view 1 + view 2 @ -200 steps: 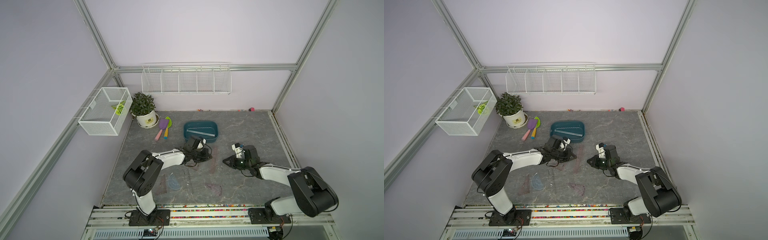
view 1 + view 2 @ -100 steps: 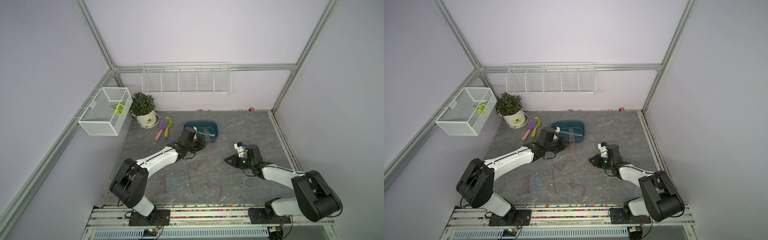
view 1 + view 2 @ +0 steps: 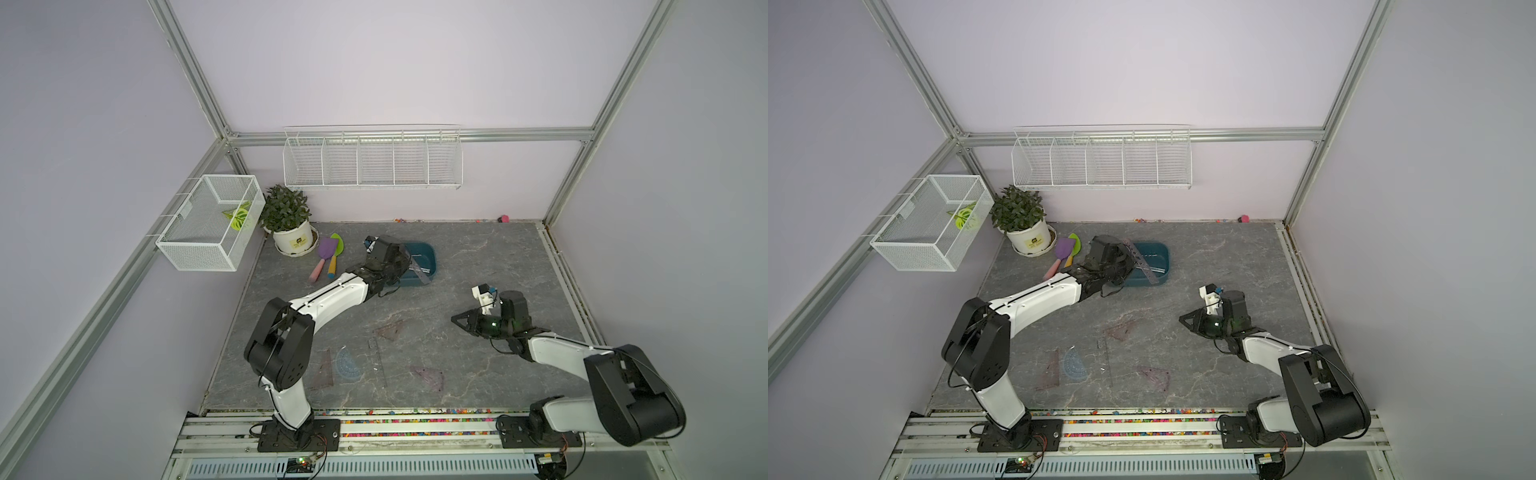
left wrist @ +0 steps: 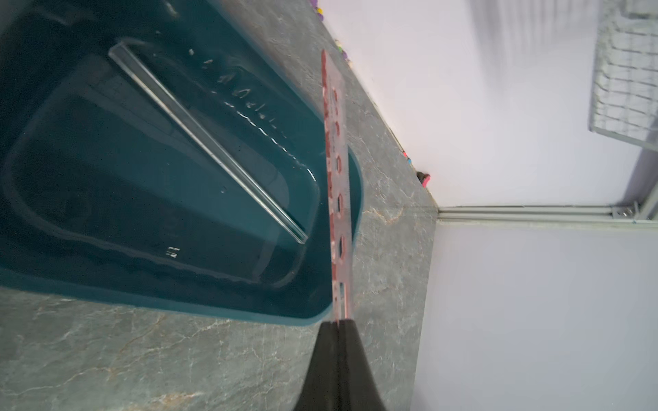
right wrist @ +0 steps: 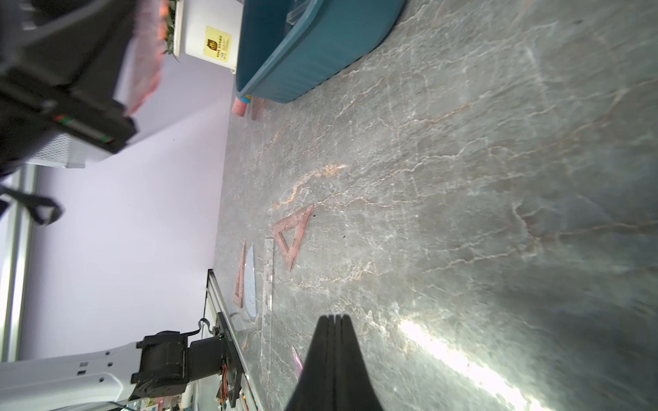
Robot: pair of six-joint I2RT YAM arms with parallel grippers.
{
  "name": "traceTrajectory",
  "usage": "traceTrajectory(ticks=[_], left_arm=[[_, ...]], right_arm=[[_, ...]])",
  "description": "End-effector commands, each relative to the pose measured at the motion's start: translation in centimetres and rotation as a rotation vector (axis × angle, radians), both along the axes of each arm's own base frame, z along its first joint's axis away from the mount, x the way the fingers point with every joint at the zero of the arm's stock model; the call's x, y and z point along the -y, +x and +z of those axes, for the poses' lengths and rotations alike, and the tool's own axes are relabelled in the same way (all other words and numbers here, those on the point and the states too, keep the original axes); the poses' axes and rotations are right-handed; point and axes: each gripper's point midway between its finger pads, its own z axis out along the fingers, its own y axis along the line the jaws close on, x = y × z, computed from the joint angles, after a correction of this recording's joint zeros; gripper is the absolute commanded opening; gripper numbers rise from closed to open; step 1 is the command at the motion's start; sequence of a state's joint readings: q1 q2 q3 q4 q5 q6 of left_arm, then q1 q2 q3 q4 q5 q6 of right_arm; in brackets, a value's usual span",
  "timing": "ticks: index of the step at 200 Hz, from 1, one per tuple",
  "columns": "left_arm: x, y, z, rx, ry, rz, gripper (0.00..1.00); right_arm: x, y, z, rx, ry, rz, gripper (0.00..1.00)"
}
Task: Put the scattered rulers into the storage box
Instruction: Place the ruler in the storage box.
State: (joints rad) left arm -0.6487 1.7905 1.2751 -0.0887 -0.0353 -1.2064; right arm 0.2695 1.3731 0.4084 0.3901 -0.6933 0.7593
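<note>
Near the far edge of the tabletop (image 3: 478, 266), left of centre, sits the storage box (image 3: 424, 254), a shallow dark teal tub. One clear straight ruler (image 4: 210, 146) lies diagonally on its floor.

Left end effector (image 4: 337, 322): clenched on one end of a brownish-red straight ruler (image 4: 336, 178). In both top views this ruler slants across the box, its free end reaching the near right corner of the box (image 3: 1140, 262). The left wrist view shows it above the right-hand end wall of the box; whether it touches the rim cannot be told.

Right end effector (image 5: 334, 316): clenched, grasping nothing. It hangs over bare tabletop right of centre, well apart from the box (image 3: 457, 321).

Rulers on the tabletop, toward the near edge:
- one brownish triangle (image 3: 390, 330) near the centre;
- one clear straight ruler (image 3: 378, 361) just nearer than that triangle;
- one bluish protractor (image 3: 348, 363) beside a second triangle (image 3: 326, 370), to the left;
- a third triangle (image 3: 428, 376) to the right.

A potted plant (image 3: 289, 224) stands in the far left corner, with two toy shovels (image 3: 328, 253) between it and the box.
</note>
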Motion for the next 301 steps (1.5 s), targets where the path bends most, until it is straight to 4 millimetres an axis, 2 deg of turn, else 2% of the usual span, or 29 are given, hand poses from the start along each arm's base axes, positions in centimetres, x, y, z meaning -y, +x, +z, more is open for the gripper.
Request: traceTrajectory(ticks=[1, 143, 193, 241, 301], left_arm=[[-0.5, 1.0, -1.7, -0.062, -0.027, 0.115, 0.0], [1.3, 5.4, -5.7, -0.138, -0.09, 0.302, 0.0], [1.7, 5.3, -6.4, -0.144, -0.062, 0.377, 0.0], [1.2, 5.3, -5.1, -0.082, -0.02, 0.438, 0.0], [0.9, 4.6, -6.2, -0.094, -0.009, 0.464, 0.0]], right_arm=[[-0.5, -0.3, 0.1, 0.004, 0.054, 0.022, 0.04], [-0.7, -1.0, 0.1, 0.001, 0.099, 0.036, 0.03], [-0.6, -1.1, -0.2, -0.002, 0.089, 0.035, 0.03], [-0.7, -1.2, -0.4, -0.01, 0.089, 0.04, 0.03], [-0.7, -1.2, -0.6, -0.014, 0.088, 0.042, 0.03]])
